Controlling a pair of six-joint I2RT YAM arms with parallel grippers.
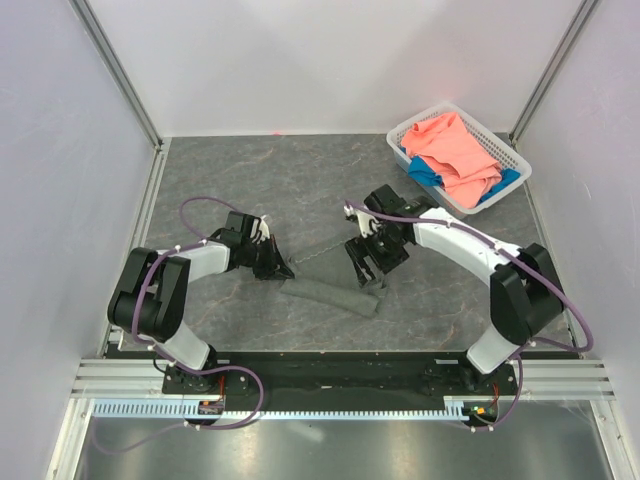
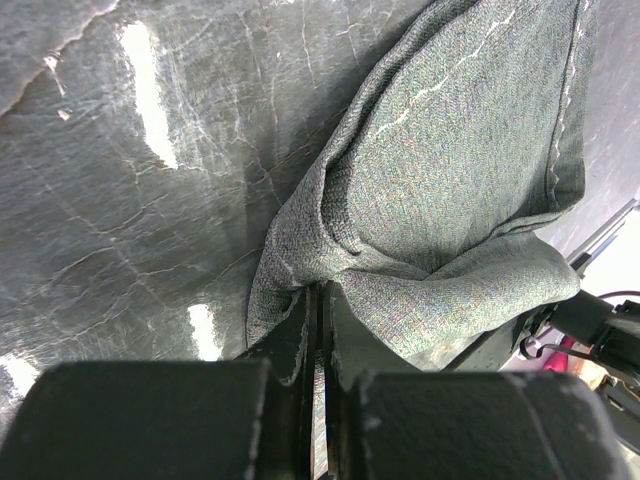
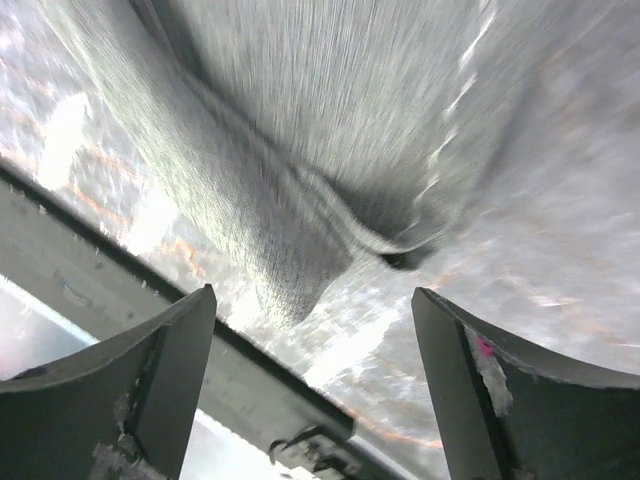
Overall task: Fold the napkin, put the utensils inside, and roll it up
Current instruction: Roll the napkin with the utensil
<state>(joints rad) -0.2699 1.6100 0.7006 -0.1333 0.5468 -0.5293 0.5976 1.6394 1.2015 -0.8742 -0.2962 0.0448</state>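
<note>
**Two sets of fingers at a half-seen grey roll**

Both arms reach inward over the dark marbled table (image 1: pixel 250 180) and meet at the napkin (image 1: pixel 330 297). It lies as a long grey roll just in front of them, slightly slanted, near the middle of the table. The left fingers (image 1: pixel 278 268) sit at the roll's left end. From the left wrist they (image 2: pixel 290 345) show pressed tight together, with the napkin's (image 2: pixel 450 170) creases running down into their tips as if a pinch of cloth is caught there. The right fingers (image 1: pixel 368 278) are at the roll's right end; from their own camera they (image 3: pixel 170 380) stand wide apart with nothing between them, just above the cloth (image 3: pixel 300 180).

Well apart, in the far right corner, a white basket (image 1: pixel 415 120) holds a salmon-pink cloth (image 1: pixel 455 150) over a blue cloth (image 1: pixel 425 172). Nothing lies between it and the arms. Purple cables (image 1: pixel 205 205) loop along both arms.

Much is hard to read. The right wrist view is smeared with blur. The napkin is nearly the table's colour, so its flat part cannot be traced from above; only a faint stitched line (image 1: pixel 320 250) shows between the two arms. The inside of the roll is hidden.
</note>
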